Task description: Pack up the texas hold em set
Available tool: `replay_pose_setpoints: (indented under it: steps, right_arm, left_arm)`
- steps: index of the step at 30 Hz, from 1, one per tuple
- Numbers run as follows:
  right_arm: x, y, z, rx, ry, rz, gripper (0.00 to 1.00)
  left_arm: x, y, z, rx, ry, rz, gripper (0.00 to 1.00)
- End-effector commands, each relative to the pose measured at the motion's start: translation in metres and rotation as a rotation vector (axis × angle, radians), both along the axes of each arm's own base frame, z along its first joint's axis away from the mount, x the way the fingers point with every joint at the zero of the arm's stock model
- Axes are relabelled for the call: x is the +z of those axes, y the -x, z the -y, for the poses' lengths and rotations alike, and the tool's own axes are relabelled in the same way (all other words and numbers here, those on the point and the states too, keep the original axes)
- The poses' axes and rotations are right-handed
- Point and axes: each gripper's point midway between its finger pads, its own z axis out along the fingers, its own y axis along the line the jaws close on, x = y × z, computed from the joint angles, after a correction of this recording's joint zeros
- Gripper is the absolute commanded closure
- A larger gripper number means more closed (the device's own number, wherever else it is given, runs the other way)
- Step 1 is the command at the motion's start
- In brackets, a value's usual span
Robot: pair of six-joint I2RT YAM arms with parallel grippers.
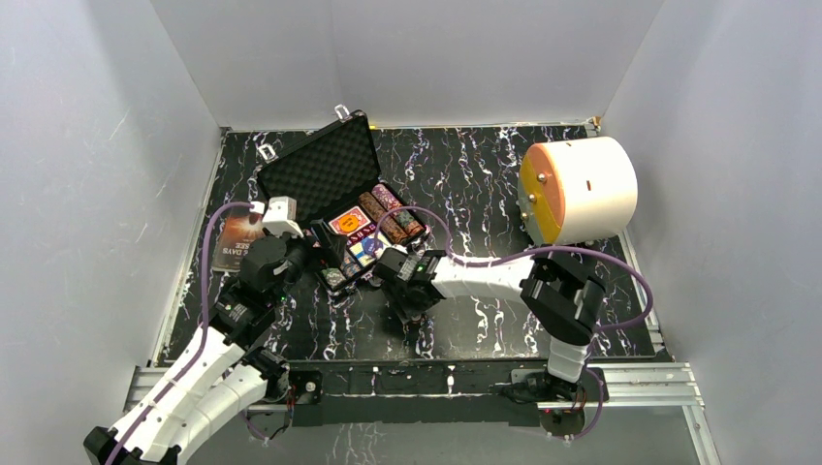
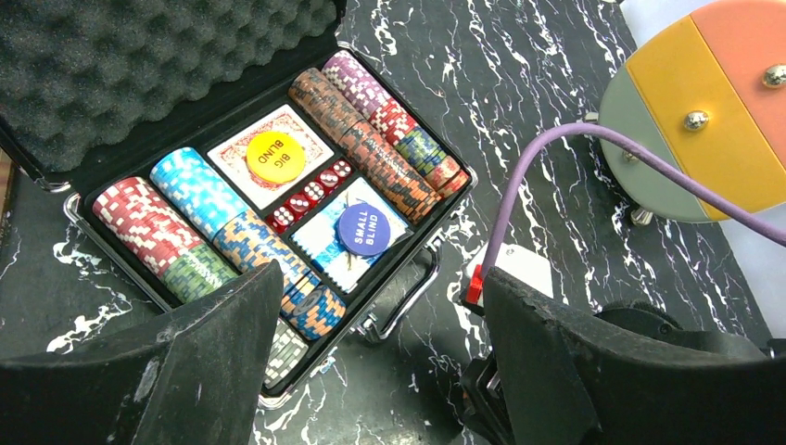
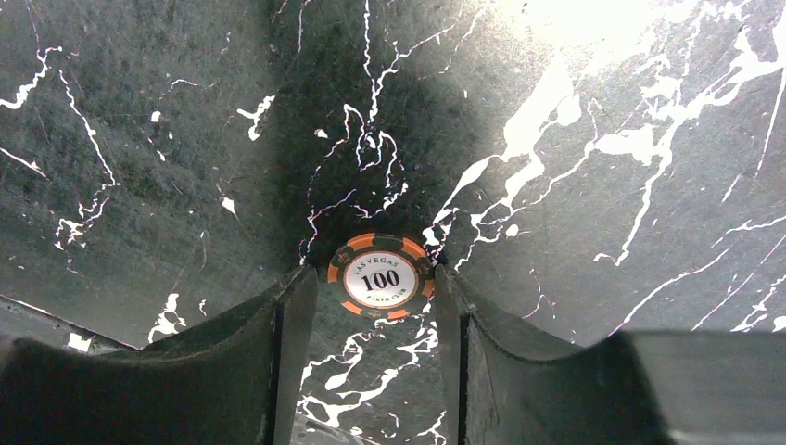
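1. Right wrist view: the right end effector (image 3: 375, 275) points down at the counter (image 3: 630, 241). Its two fingers are set narrow, one on either side of a single orange-and-black chip (image 3: 381, 276) marked 100.
2. That chip lies flat on the black marbled surface, directly between the fingertips. One finger looks to touch its rim and the other sits just beside it. Whether they actually pinch it I cannot tell.
3. From the top view, this end effector is low over the counter, near the front of the open case (image 1: 320, 170) but apart from it.
4. Left end effector (image 2: 382, 278) hangs wide with nothing between its fingers, above the near side of the case, close to the silver handle (image 2: 417, 287).
5. Inside the case, chip rows (image 2: 199, 199) fill both sides. In the middle, a yellow big blind button (image 2: 264, 155) rests on the red deck (image 2: 301, 125) and a small blind button (image 2: 362, 228) rests on the blue deck (image 2: 320, 248). Red dice (image 2: 310, 190) are lined up between the two decks.
6. Farther out, a white cylinder (image 1: 591, 184) sits at the far right of the counter. A brown booklet (image 1: 236, 242) lies left of the case.
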Motion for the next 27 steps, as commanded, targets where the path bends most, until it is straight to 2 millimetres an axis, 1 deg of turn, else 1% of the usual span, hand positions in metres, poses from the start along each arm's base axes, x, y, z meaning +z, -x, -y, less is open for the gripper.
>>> replay_pose_setpoints:
  steps: [1,5,7,11,14,16,18,22,23,26,27]
  right_arm:
    - [-0.039,0.019,0.035,0.018,0.170,-0.076,0.41]
    - [-0.040,0.023,0.028,0.022,0.127,-0.097,0.41]
    - [-0.042,0.022,0.029,0.017,0.131,-0.094,0.43]
    - [-0.044,0.012,0.040,-0.014,0.188,-0.035,0.48]
    - [-0.036,0.001,0.041,-0.041,0.193,0.024,0.50]
    - [-0.025,-0.006,0.035,-0.060,0.158,0.064,0.50]
    - [-0.009,-0.013,0.026,-0.082,0.094,0.097,0.50]
    - [0.034,-0.031,0.012,-0.156,-0.077,0.151,0.49]
    - [0.043,-0.037,0.010,-0.179,-0.118,0.160,0.49]
    - [0.067,-0.053,0.011,-0.256,-0.241,0.166,0.48]
    - [0.074,-0.060,0.013,-0.285,-0.276,0.170,0.48]
  left_arm:
    - [0.007,-0.003,0.002,-0.002,0.021,0.027,0.22]
    - [0.006,-0.003,0.003,-0.003,0.020,0.024,0.22]
    - [0.006,-0.003,0.003,-0.002,0.020,0.022,0.22]
    - [0.005,-0.003,0.003,-0.002,0.022,0.020,0.22]
    - [-0.002,-0.003,0.004,-0.004,0.022,0.006,0.22]
    - [-0.012,-0.002,0.006,-0.005,0.021,-0.021,0.22]
    - [-0.025,-0.002,0.009,-0.012,0.032,-0.057,0.22]
    - [-0.053,0.002,0.023,-0.052,0.071,-0.140,0.22]
    - [-0.057,0.004,0.027,-0.071,0.085,-0.155,0.18]
    - [-0.075,0.008,0.039,-0.122,0.100,-0.210,0.03]
    - [-0.080,0.009,0.043,-0.143,0.102,-0.223,0.02]
